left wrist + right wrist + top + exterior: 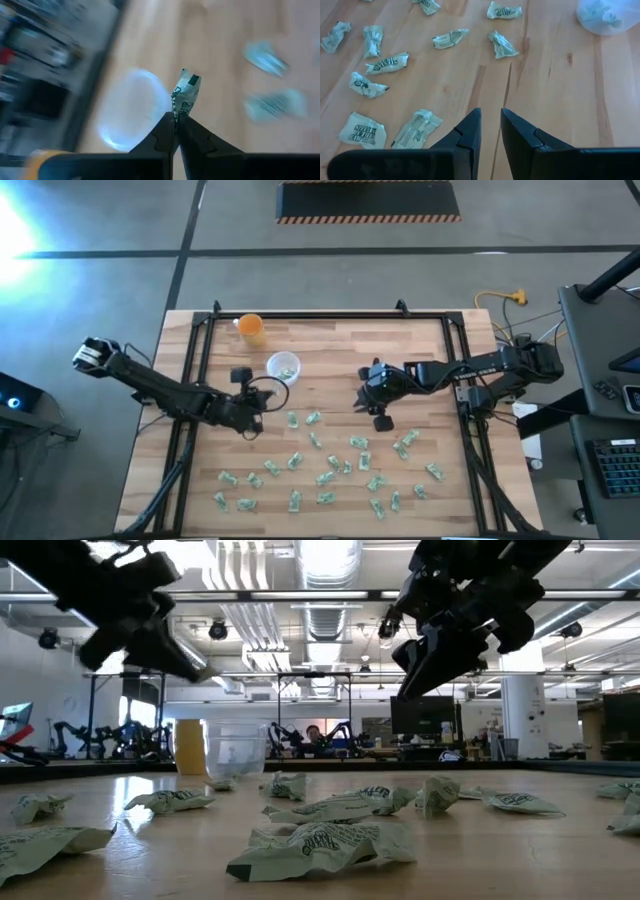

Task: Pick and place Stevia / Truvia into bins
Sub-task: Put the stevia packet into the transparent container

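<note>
We look down on a light wooden plank desk (330,350) framed by black rails, standing on a grey concrete floor (400,270) with a hazard-striped dark mat (368,202) beyond it. In the low view the room behind is a workshop with ceiling ducts, lamps and further robot arms in the distance.

Many small crumpled pale green-and-white paper sachets (325,477) lie scattered over the near half of the desk. A small round clear plastic cup (284,367) stands toward the far left part, already holding at least one sachet, with an orange cup of similar size (251,329) just beyond it.

The left pincer (252,418) is raised above the desk near the clear cup, on its near side. Its two dark fingers are closed on one green-and-white sachet (186,93), which sticks out past the fingertips; in the left wrist view the clear cup shows just beside that sachet. The left arm reaches in from the left edge, stretched low across the rail.

The right pincer (371,406) hangs above bare wood to the right of the clear cup, well apart from it. Its fingers (470,131) stand slightly parted with nothing between them, and the nearest loose sachets lie just ahead of and beside them. The right arm extends in from the right edge, its wrist bent downward.
</note>
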You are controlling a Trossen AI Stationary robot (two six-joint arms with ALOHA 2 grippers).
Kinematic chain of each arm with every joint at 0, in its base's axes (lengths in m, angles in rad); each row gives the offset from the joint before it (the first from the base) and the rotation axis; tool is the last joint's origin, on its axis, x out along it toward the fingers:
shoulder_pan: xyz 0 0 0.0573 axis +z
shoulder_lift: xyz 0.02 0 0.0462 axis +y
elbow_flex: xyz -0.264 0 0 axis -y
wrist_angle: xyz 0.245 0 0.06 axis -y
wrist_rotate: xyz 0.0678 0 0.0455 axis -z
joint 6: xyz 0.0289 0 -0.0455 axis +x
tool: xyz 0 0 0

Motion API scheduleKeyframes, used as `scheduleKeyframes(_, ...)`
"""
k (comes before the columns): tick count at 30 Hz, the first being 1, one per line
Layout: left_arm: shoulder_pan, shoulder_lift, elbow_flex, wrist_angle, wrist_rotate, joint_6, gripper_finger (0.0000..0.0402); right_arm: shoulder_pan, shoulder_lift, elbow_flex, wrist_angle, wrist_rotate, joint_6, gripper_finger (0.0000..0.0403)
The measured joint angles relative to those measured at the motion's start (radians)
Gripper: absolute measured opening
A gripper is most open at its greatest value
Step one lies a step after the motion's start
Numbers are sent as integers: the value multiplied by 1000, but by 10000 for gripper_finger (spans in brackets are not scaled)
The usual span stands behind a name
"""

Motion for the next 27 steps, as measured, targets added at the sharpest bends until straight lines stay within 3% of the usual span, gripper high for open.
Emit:
scheduleKeyframes(4,59,-8,0,104,-18,126,2,0,0,-2,0,0,5,64)
scheduleKeyframes(9,184,20,-1,113,-7,147,2,0,0,-3,1,0,5,65)
scheduleKeyframes(15,342,67,-2,137,130,192,2,3,0,-3,0,0,12,62)
scheduleKeyframes(19,392,93,0,157,152,211,5,12,0,-3,-7,-1,20,59)
scheduleKeyframes(27,405,103,4,173,217,250,101,100,0,-10,-117,-35,143,69)
